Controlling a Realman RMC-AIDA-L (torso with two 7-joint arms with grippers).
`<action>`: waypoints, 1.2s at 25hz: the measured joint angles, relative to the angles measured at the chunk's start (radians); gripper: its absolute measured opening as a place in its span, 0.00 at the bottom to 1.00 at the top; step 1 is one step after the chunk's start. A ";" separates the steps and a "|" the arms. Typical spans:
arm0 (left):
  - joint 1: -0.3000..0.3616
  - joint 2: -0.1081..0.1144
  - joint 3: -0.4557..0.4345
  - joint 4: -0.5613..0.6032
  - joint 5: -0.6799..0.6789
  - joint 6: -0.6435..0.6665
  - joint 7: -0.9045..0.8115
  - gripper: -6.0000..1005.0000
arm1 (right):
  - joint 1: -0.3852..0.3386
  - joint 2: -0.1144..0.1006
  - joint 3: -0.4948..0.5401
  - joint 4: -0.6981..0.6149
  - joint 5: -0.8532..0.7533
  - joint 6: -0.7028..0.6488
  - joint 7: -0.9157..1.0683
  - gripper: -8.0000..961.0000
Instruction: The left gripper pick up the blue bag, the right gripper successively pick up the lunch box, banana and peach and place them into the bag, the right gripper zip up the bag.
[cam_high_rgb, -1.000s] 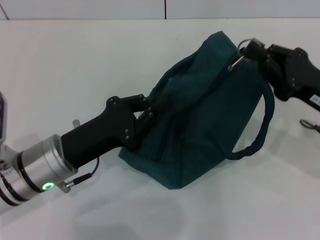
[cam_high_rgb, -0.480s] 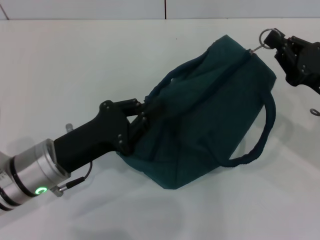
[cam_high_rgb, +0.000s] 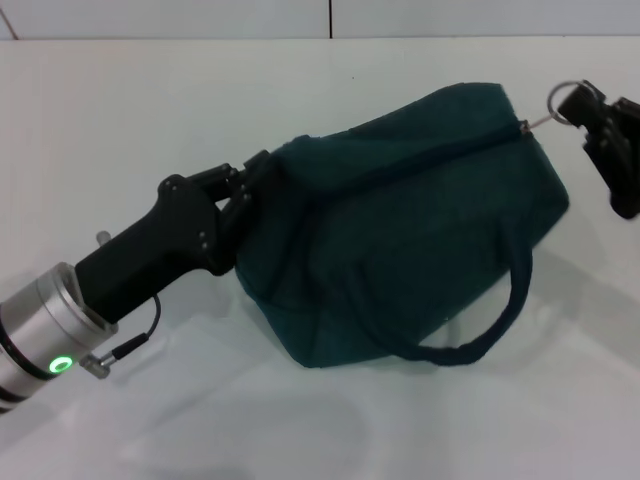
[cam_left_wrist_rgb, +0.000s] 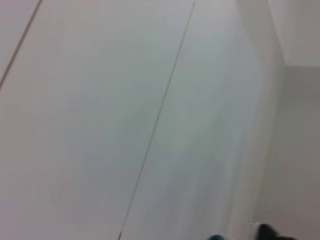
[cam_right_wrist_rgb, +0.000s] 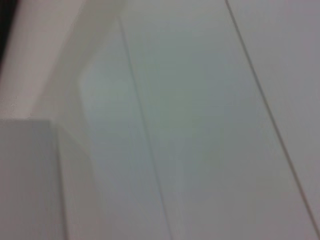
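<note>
The blue bag (cam_high_rgb: 400, 220) lies stretched across the worktop (cam_high_rgb: 150, 110); the left hand (cam_high_rgb: 252, 185) pinches its near end, and the right hand (cam_high_rgb: 590, 112) grips the zip-pull ring (cam_high_rgb: 567, 102) at the far end, along the zip line.

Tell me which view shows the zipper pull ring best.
The head view: the zipper pull ring shows at the blue bag end, held by the right gripper. The wrist views show only pale blurred surfaces, no ring.
</note>
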 joint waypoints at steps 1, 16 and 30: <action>-0.001 0.001 0.000 0.001 -0.003 -0.002 -0.003 0.07 | -0.007 0.000 -0.003 0.001 0.000 -0.024 0.003 0.02; -0.013 -0.001 -0.001 0.025 -0.006 -0.078 -0.043 0.07 | -0.010 -0.001 0.013 0.061 0.002 0.247 0.000 0.02; -0.013 -0.001 0.000 0.025 -0.009 -0.081 -0.044 0.07 | 0.025 0.005 -0.072 0.065 -0.001 0.462 0.007 0.02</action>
